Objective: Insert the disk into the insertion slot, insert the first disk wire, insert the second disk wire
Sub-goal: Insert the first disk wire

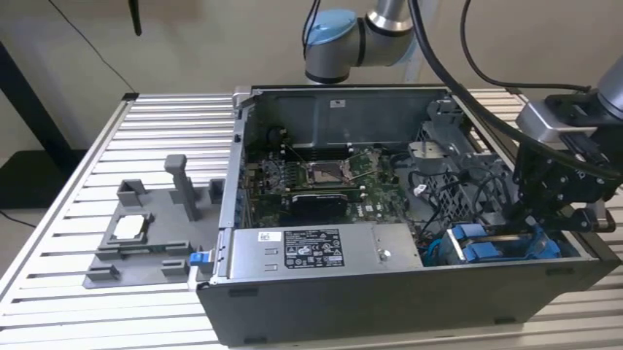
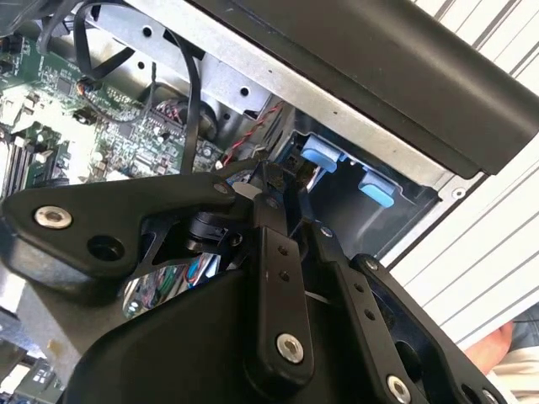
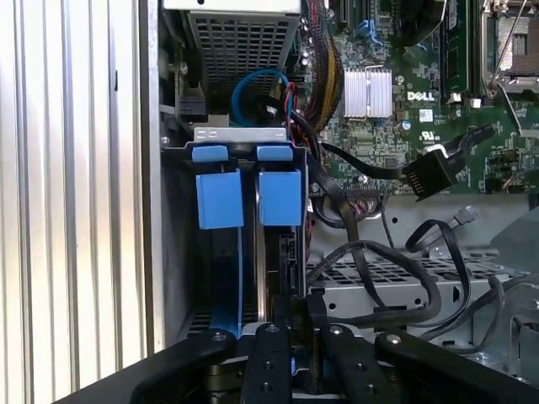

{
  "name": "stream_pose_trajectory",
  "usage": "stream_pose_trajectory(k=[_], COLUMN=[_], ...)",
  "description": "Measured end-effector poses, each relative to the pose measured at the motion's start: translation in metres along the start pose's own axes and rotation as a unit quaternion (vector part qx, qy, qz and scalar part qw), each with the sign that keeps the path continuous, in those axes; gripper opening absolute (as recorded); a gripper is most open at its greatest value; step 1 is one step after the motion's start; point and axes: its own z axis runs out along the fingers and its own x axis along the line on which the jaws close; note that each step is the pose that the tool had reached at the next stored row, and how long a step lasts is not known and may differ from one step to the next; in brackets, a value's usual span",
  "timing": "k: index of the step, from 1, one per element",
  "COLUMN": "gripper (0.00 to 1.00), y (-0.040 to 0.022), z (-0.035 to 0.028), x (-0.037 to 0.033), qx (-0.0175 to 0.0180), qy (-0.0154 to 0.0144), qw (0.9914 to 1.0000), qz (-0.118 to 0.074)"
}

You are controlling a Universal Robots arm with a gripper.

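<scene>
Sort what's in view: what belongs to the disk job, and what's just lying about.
Job: slot, gripper, black wire plug.
Lying about: power supply, heatsink, grey fixture.

The arm (image 1: 336,44) shows a grey joint with a blue cap at the top of the exterior view. Its upper links reach over to the exterior view's right. There the silver wrist (image 1: 559,120) tilts downward and carries the black hand (image 1: 533,230), which points steeply down. In both wrist views the hand (image 2: 274,189) (image 3: 299,324) juts forward, narrowing towards its tip.
</scene>
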Motion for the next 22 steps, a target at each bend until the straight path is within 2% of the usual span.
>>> stream_pose_trajectory(k=[4,5,6,12,18,22], gripper=[0.2,0.27,0.27,0.27,0.27,0.27], y=[0.0001,0.0002,0.0004,0.0019,0.0037,0.0048], z=[0.0003,0.0003,-0.0005,-0.0216,-0.0358,-0.0481], x=[0.0,0.0,0.0,-0.0024,-0.0048,-0.0068], qx=[0.0,0.0,0.0001,0.0001,0.0014,0.0028], qy=[-0.0003,-0.0003,-0.0001,-0.0002,-0.0002,-0.0002], qw=[1.0,1.0,1.0,1.0,1.0,1.0], qz=[0.0,0.0,0.0,0.0,0.0,0.0])
